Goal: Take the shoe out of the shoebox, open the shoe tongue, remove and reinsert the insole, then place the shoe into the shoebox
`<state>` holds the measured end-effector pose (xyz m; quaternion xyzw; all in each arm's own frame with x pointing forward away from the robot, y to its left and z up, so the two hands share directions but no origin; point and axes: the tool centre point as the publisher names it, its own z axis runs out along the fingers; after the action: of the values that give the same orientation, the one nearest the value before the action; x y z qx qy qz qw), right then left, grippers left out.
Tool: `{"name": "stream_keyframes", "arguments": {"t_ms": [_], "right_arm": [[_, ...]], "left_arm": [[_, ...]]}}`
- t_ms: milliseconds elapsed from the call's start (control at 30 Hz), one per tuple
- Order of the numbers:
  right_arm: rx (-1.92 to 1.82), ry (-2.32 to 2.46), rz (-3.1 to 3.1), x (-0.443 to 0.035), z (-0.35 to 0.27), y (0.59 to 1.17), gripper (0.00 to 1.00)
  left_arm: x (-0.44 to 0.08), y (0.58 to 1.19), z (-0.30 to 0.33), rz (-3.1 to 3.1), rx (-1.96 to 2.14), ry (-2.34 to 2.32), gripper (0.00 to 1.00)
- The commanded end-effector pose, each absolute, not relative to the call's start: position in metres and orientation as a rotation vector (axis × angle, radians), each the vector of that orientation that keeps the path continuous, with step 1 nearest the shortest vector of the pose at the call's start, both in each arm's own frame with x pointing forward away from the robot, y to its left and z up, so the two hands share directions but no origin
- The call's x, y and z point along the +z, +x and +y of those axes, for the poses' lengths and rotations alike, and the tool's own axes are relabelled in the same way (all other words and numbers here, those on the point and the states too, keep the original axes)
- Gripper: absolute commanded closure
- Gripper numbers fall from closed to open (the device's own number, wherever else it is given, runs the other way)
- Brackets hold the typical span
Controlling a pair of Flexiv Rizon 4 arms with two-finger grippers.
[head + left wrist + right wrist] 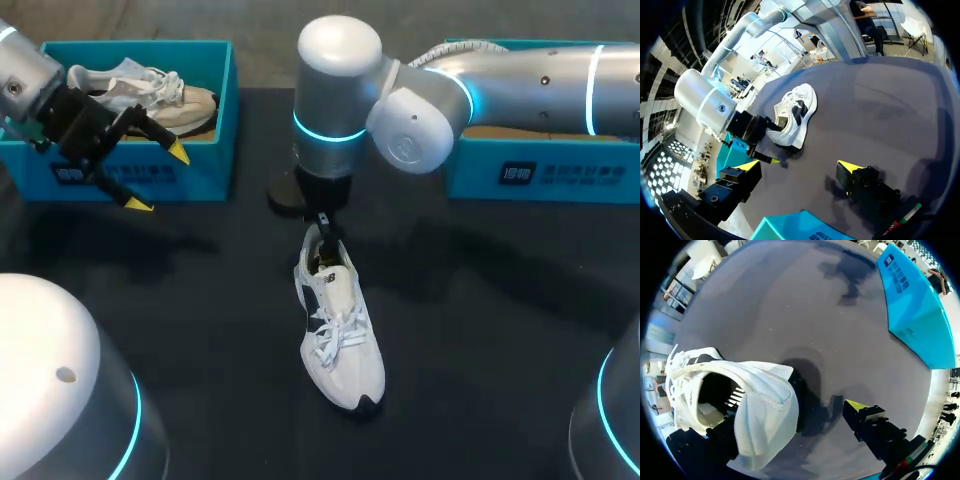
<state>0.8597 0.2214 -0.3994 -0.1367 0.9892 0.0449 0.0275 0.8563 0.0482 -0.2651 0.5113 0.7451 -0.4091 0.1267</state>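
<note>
- shoe (338, 335) sits mid-table (500, 330), outside both boxes; probably light, floppy upper, stiff sole
- right gripper (323, 228) fingers spread at the heel, best hold I'd say
- left gripper (160, 178) spread wide, empty, near left box (205, 170)

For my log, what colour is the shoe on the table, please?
The shoe is white with dark side panels, clearest in the head view.

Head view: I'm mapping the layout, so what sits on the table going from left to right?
The left shoebox → the white shoe lying on the table → the right shoebox.
</note>
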Motion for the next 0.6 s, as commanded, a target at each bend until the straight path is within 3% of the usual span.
{"name": "stream_keyframes", "arguments": {"t_ms": [33, 67, 100, 200, 333, 433, 467, 500, 600], "right_arm": [[0.134, -0.420, 3.060, -0.404, 0.222, 0.861, 0.15], [0.134, -0.420, 3.060, -0.404, 0.222, 0.861, 0.15], [0.127, -0.415, 3.067, -0.405, 0.221, 0.861, 0.34], [0.124, -0.415, 3.074, -0.408, 0.223, 0.859, 0.51], [0.120, -0.418, 3.081, -0.412, 0.227, 0.856, 0.62], [0.122, -0.419, 3.084, -0.413, 0.230, 0.852, 0.81], [0.122, -0.419, 3.084, -0.413, 0.230, 0.852, 0.81], [0.123, -0.414, 3.083, -0.412, 0.231, 0.847, 1.00], [0.108, -0.377, 3.073, -0.405, 0.229, 0.841, 1.00]], "left_arm": [[-0.264, 0.855, 0.048, 2.172, -1.185, 1.489, 0.00], [-0.264, 0.855, 0.048, 2.172, -1.185, 1.489, 0.00], [-0.264, 0.855, 0.048, 2.172, -1.185, 1.489, 0.00], [-0.264, 0.855, 0.048, 2.172, -1.185, 1.489, 0.00], [-0.264, 0.855, 0.048, 2.172, -1.185, 1.489, 0.00], [-0.264, 0.855, 0.048, 2.172, -1.185, 1.489, 0.00], [-0.264, 0.855, 0.048, 2.172, -1.185, 1.489, 0.00], [-0.264, 0.855, 0.048, 2.172, -1.185, 1.489, 0.00], [-0.264, 0.855, 0.048, 2.172, -1.185, 1.489, 0.00]]}}
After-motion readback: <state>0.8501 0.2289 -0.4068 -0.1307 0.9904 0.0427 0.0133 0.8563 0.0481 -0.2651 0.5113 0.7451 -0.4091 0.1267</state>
